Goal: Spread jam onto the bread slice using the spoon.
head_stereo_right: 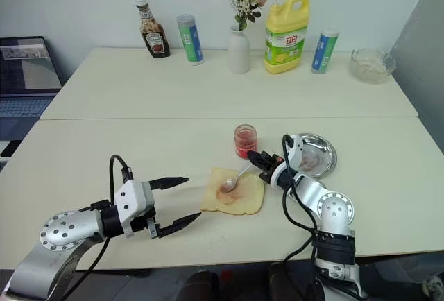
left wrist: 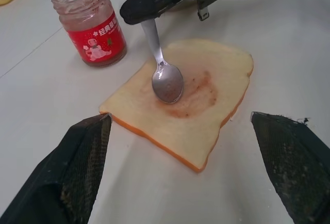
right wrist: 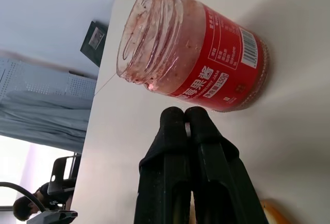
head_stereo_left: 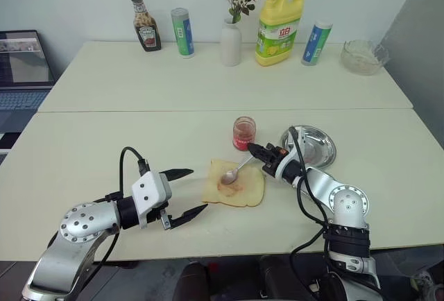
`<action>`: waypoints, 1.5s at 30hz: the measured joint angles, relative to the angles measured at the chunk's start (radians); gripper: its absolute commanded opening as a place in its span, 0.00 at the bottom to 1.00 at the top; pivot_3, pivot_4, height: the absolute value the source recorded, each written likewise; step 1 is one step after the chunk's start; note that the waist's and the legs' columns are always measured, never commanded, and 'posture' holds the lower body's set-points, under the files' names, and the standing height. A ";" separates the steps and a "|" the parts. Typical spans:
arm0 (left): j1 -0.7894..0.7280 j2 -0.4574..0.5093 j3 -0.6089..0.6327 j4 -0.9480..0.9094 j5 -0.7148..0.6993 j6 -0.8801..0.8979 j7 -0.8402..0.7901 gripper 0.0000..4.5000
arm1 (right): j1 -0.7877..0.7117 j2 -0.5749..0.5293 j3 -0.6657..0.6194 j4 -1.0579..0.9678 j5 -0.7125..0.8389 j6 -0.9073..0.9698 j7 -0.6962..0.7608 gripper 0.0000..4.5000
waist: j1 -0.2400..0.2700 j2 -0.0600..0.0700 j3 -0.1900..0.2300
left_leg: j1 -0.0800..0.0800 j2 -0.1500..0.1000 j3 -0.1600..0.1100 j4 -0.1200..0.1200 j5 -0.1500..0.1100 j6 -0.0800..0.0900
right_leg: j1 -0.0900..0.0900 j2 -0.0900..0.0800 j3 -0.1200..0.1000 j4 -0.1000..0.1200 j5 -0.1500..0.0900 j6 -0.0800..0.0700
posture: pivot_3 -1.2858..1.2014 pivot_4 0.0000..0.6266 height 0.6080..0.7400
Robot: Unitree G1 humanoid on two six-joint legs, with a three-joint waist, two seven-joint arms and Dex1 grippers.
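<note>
Left claw [head_stereo_left: 186, 194] hovers near the tabletop [head_stereo_left: 104, 148] edge, fingers spread wide and empty, clear of the work. Beyond it, the bread slice [head_stereo_left: 243, 190] lies flat with a reddish smear. Right claw [head_stereo_left: 258, 151] is clamped on the spoon [head_stereo_left: 234, 173] handle, bowl angled down onto the slice for spreading. Jam jar [head_stereo_left: 244, 133] stands open just behind, within dipping reach.

We see the bread [head_stereo_left: 234, 184] lying flat on the table [head_stereo_left: 104, 141]; the spoon [head_stereo_left: 236, 171] has its bowl resting on the bread's reddish smear, handle pinched in the right gripper [head_stereo_left: 254, 151] just right of the bread; the jam [head_stereo_left: 243, 133] stands just behind the bread; the left gripper [head_stereo_left: 191, 191], fingers spread, hovers left of the bread.
</note>
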 measured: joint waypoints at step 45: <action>-0.552 -0.063 -0.241 -0.025 -0.100 0.336 0.010 1.00 | 0.073 -0.466 -0.216 -0.022 -0.048 -0.287 0.212 0.01 | 0.009 0.000 0.000 | 0.001 -0.001 0.000 0.001 0.000 0.000 | 0.002 0.002 0.001 0.000 -0.001 0.002 | 0.52 0.24 1.00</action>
